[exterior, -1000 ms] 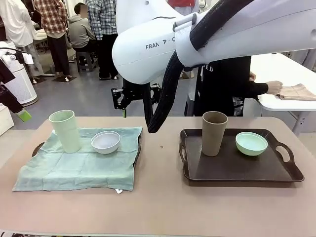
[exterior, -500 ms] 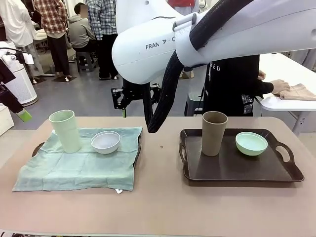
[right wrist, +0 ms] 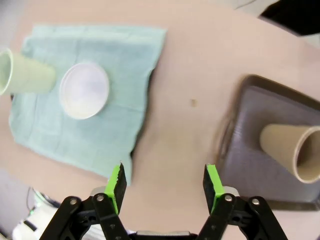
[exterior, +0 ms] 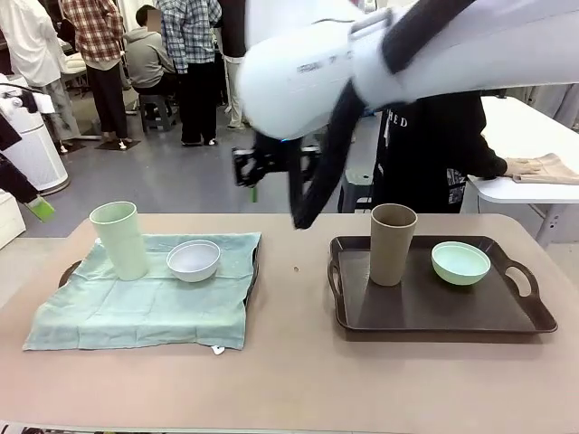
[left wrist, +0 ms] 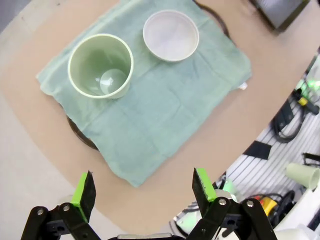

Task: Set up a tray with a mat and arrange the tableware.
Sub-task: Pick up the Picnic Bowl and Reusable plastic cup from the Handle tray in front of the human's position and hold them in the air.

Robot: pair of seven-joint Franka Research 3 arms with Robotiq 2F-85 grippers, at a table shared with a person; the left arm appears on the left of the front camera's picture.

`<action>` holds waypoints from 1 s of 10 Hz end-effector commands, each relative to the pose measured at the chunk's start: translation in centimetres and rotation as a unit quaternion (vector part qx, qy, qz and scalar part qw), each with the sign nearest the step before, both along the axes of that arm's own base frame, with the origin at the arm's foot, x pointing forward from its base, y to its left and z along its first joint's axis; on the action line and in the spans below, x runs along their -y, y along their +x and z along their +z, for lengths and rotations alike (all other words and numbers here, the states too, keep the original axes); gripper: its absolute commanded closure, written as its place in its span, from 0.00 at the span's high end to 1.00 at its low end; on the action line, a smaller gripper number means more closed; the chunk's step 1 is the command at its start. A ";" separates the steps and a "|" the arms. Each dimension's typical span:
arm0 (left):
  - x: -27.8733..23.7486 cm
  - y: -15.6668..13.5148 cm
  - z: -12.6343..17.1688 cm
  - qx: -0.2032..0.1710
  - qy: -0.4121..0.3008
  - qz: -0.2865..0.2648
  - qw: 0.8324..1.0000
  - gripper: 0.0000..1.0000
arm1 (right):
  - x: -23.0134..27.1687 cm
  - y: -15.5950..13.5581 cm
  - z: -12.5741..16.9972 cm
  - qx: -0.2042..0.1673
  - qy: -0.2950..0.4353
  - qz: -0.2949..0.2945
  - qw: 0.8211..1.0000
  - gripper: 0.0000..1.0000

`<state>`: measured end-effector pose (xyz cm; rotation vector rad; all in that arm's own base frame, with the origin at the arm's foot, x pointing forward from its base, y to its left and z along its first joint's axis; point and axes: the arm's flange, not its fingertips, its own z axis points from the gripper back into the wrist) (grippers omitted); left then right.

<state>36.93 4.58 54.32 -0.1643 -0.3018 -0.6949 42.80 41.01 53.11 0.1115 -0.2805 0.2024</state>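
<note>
Hanging high over the table (exterior: 298,380), the left gripper (left wrist: 144,185) is showing its green pads spread wide with nothing between them. Its wrist camera is looking straight down on the green mat (left wrist: 155,105). The mat is lying draped over the covered tray (left wrist: 81,137), hiding most of it, with only bits of dark rim peeking out at the edges. The pale green cup (exterior: 118,240) is standing upright on the mat's far left part. The white bowl (exterior: 194,259) is sitting on the mat just to the cup's right, close but not touching.

The right gripper (right wrist: 165,186) is hanging above the middle of the table, jaws wide apart and empty. Bare tabletop between the mat and the brown tray (exterior: 425,307) is lying under it.

The brown tray is sitting on the right half of the table, well apart from the mat. The brown-taupe cup (exterior: 393,242) is standing upright on its floor toward the far left corner. The mint bowl (exterior: 460,262) is sitting to the cup's right, near it but apart.

Across the table a person (exterior: 425,145) in a dark top is standing turned toward a white side table (exterior: 534,136). One hand (exterior: 517,166) is resting on a folded beige cloth (exterior: 547,168) there.
</note>
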 end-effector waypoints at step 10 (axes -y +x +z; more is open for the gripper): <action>-1.3 -2.0 1.4 -0.082 -0.313 0.038 0.945 1.00 | 28.5 -5.1 0.4 -0.039 0.318 -0.105 0.942 0.81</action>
